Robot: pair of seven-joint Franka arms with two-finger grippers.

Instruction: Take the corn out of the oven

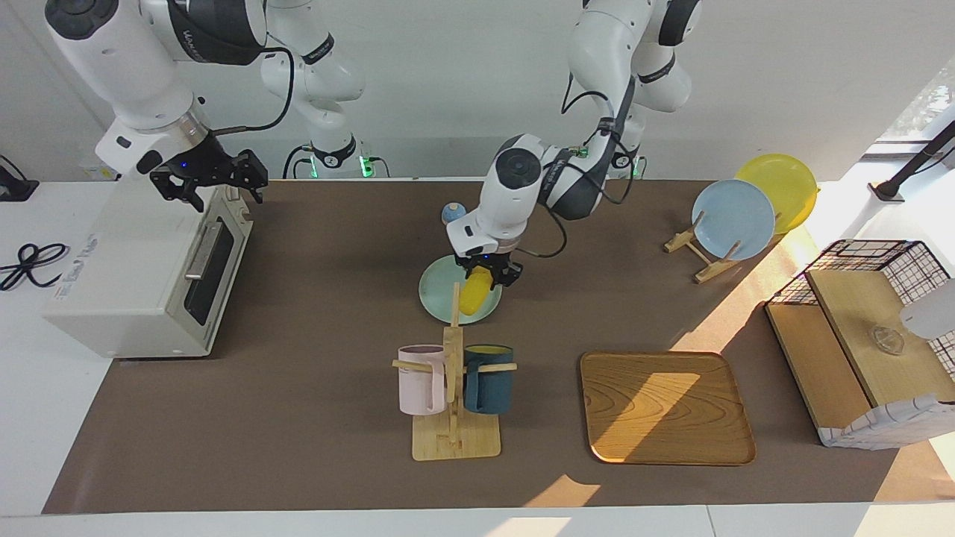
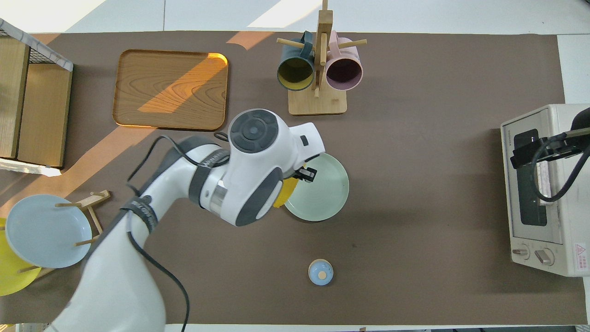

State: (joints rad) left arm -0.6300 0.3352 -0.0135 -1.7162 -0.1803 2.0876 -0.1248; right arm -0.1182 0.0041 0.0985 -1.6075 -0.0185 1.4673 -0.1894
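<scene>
The yellow corn (image 1: 475,292) hangs nearly upright in my left gripper (image 1: 485,274), which is shut on its upper end. It hovers just over the edge of a pale green plate (image 1: 439,289) in the middle of the table. From overhead only a sliver of the corn (image 2: 286,197) shows under the left arm, beside the green plate (image 2: 325,191). The white oven (image 1: 127,253) stands at the right arm's end with its dark glass door (image 1: 207,272) closed. My right gripper (image 1: 213,177) is open above the top edge of that door, holding nothing, and the overhead view shows the right gripper (image 2: 530,154) over the oven (image 2: 569,221).
A wooden mug rack (image 1: 453,388) with a pink and a dark blue mug stands farther from the robots than the plate. Beside it lies a wooden tray (image 1: 664,406). A plate stand (image 1: 735,220), a wire-and-wood basket (image 1: 865,335) and a small blue knob (image 1: 453,212) also stand here.
</scene>
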